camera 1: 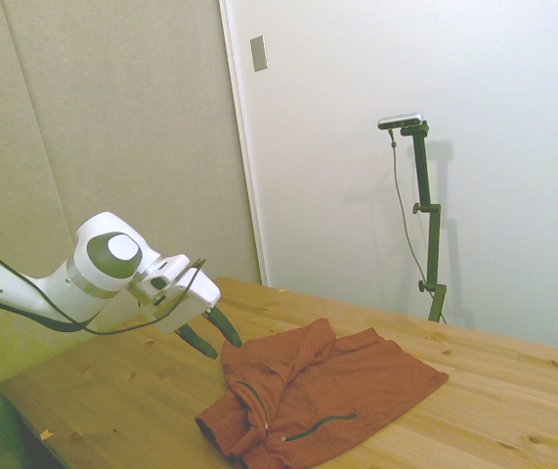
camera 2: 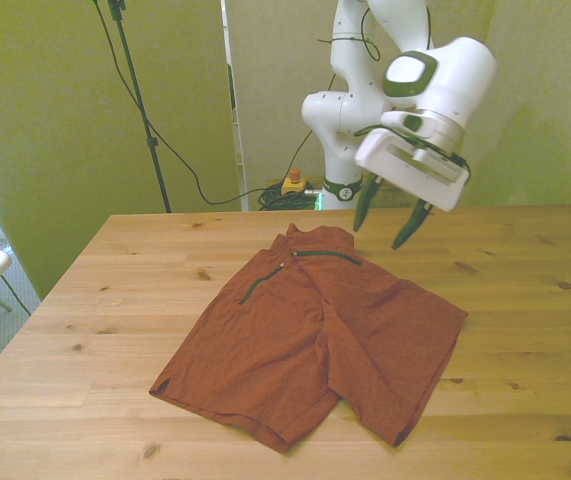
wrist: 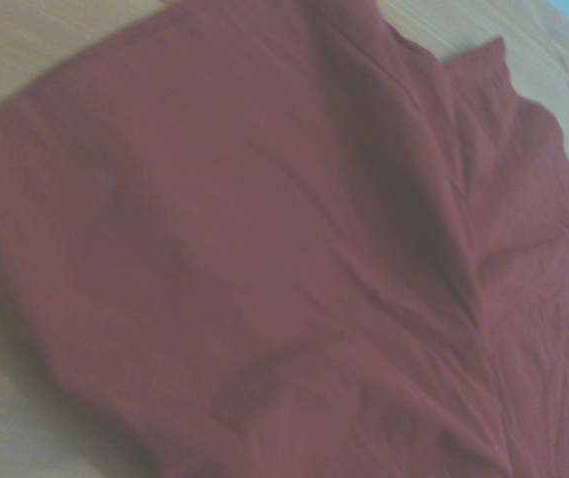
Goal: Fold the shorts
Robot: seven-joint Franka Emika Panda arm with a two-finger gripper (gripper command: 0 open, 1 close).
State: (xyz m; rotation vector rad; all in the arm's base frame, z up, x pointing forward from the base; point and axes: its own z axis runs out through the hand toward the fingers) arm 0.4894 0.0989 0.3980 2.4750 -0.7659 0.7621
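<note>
The rust-red shorts lie spread on the wooden table, waistband toward the far edge and both legs toward the near edge. Two dark zippered pocket slits show near the waist. In the side view the shorts are bunched at the waistband end. My gripper hangs in the air above the table, just past the waistband on the front view's right, with its dark fingers spread and nothing between them. From the side my gripper sits a little above and left of the fabric. The blurred wrist view is filled by the shorts.
Bare wood surrounds the shorts on every side. A beige wall panel and a white wall stand behind the table in the side view. Cables and a red button lie near the robot's base.
</note>
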